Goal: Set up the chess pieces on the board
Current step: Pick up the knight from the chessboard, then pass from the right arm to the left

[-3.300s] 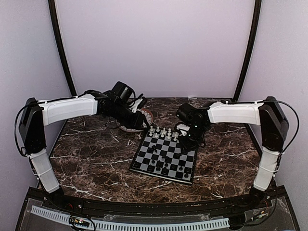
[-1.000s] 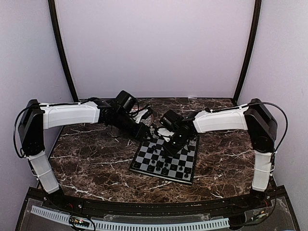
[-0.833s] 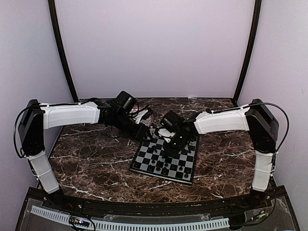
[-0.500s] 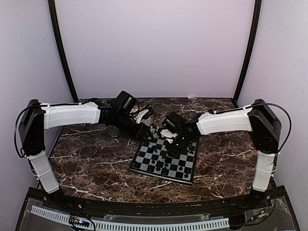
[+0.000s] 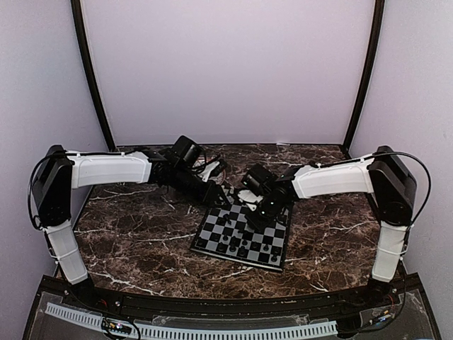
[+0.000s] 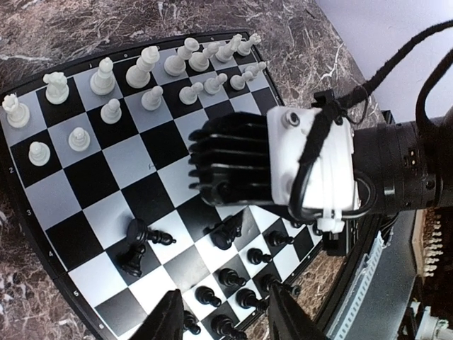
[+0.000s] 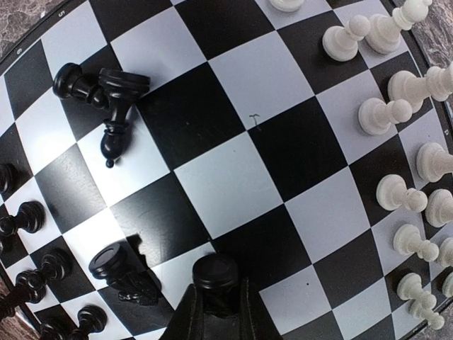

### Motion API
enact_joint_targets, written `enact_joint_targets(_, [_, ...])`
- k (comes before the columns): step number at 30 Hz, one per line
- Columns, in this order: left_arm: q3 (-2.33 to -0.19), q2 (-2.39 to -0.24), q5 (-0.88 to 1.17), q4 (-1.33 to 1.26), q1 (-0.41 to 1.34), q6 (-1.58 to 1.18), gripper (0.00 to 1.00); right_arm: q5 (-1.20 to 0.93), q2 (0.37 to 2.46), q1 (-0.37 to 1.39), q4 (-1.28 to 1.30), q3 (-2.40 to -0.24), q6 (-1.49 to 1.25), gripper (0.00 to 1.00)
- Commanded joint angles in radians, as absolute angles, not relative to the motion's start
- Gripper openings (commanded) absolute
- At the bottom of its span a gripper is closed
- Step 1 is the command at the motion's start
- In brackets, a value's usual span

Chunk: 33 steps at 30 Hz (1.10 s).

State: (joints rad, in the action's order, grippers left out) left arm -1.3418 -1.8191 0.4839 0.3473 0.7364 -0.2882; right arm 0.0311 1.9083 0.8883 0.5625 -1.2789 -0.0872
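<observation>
- Top view only: marble table (image 5: 127, 227) beneath the board (image 5: 212, 237), left arm (image 5: 106, 170) and right arm (image 5: 333, 180) bent over the board's far edge.
- Left wrist view: left gripper (image 6: 225, 319) spread apart above the board's black-side rows; right arm's wrist housing (image 6: 283, 163) over the board's centre.
- Right wrist view, hidden from above: right gripper (image 7: 217, 301) clenched on a black piece (image 7: 215, 271); two toppled black pieces (image 7: 106, 92) mid-board; white pieces (image 7: 382, 113) along the board's opposite edge.
</observation>
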Motion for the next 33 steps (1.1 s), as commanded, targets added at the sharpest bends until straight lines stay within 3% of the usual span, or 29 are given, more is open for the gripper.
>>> enact_joint_targets(1, [-1.304, -1.831, 0.600, 0.230, 0.683, -0.429, 0.43, 0.031, 1.908, 0.887, 0.755, -1.271, -0.087, 0.05])
enact_joint_targets(17, [-1.267, -1.922, 0.799, -0.020, 0.629, -0.649, 0.43, 0.018, 1.839, 0.904, 0.761, -1.410, -0.086, 0.05])
enact_joint_targets(33, [-1.264, -1.969, 0.960, -0.095, 0.638, -0.713, 0.42, -0.031, 1.792, 0.937, 0.665, -1.471, -0.061, 0.05])
